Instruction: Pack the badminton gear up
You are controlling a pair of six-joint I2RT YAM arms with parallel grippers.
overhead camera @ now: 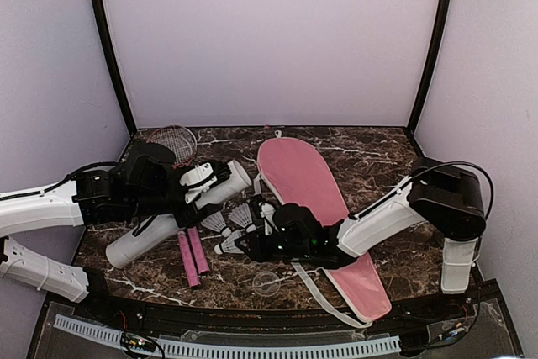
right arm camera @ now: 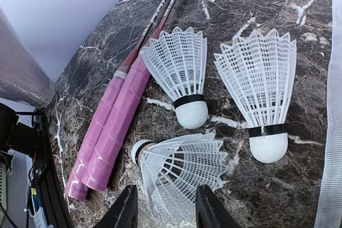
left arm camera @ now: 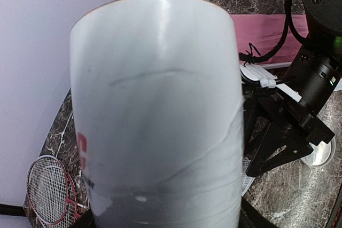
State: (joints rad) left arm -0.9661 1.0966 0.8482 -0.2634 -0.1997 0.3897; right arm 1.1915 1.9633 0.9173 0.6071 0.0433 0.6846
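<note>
The long white tube (left arm camera: 160, 105) is being clasped by the left gripper (overhead camera: 195, 199), slantwise at the left of the marble table (overhead camera: 370, 157). The right gripper (right arm camera: 166, 213) is closing, its fingers straddling a tipped shuttlecock (right arm camera: 181, 169), near two more shuttlecocks (right arm camera: 181, 73) and the pink racket handles (right arm camera: 112, 126).

White arm links (overhead camera: 38, 206), black joint housings (overhead camera: 450, 195), black cables (left arm camera: 282, 33), black jaws

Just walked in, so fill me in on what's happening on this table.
The left tool grips the white tube. The right tool is closing over a shuttlecock lying on its side, a finger on either side. Two more shuttlecocks sit beside it, by the two rackets. The pink bag lies flat; nothing looks packed yet.
</note>
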